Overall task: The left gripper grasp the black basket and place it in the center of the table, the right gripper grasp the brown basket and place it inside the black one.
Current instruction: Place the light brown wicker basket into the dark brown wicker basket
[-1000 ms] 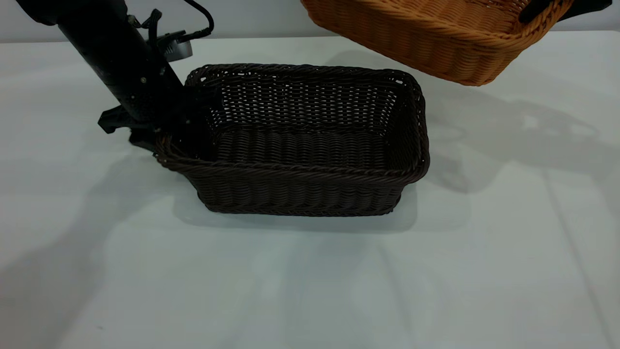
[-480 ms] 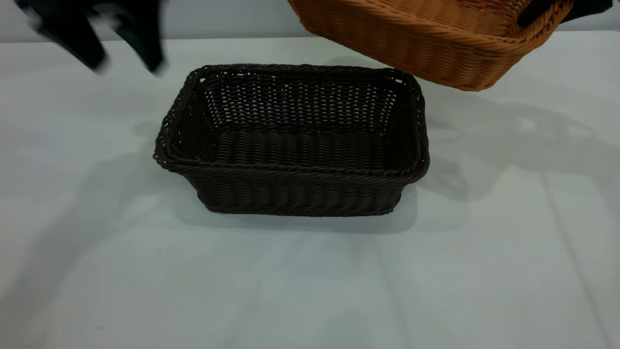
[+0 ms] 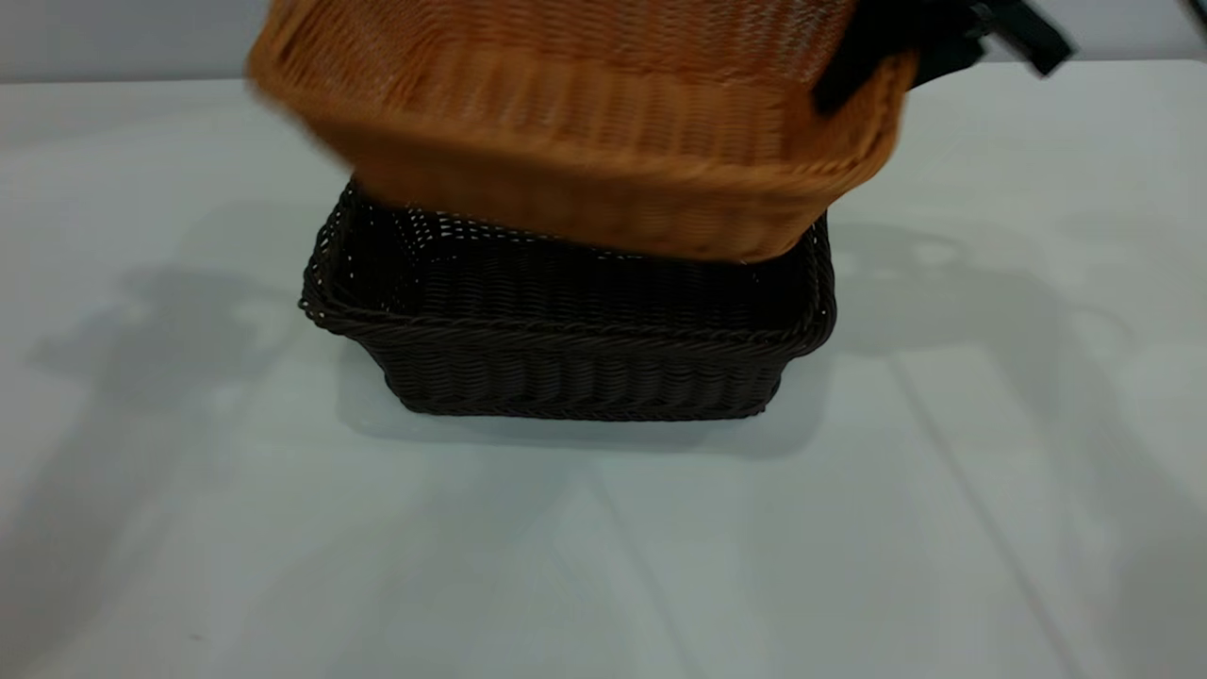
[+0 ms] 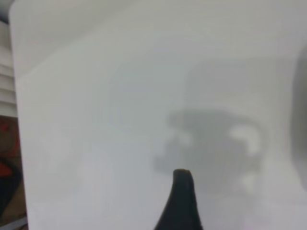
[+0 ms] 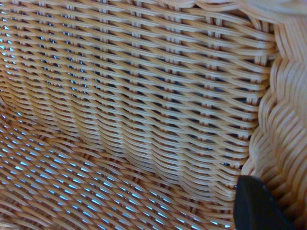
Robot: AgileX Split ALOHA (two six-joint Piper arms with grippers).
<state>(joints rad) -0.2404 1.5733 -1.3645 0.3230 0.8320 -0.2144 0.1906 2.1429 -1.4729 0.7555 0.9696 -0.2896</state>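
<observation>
The black basket (image 3: 566, 368) stands upright on the table (image 3: 990, 490) near its middle. The brown basket (image 3: 585, 141) hangs just above it, tilted, with its lower edge over the black basket's opening. My right gripper (image 3: 863, 71) is shut on the brown basket's right rim. In the right wrist view one dark finger (image 5: 254, 206) lies against the weave of the brown basket (image 5: 134, 105). My left gripper (image 4: 237, 201) is out of the exterior view. In its wrist view it is open and empty above bare table (image 4: 96, 96), with only one finger (image 4: 182, 196) showing.
The table's far edge meets a grey wall (image 3: 113, 38) at the back. In the left wrist view the table's edge (image 4: 19, 143) shows, with red and dark clutter beyond it. Arm shadows lie on the table on both sides of the black basket.
The left gripper let go of the black basket's left rim, lifted away and left the exterior view. The right gripper carried the brown basket left over the black basket.
</observation>
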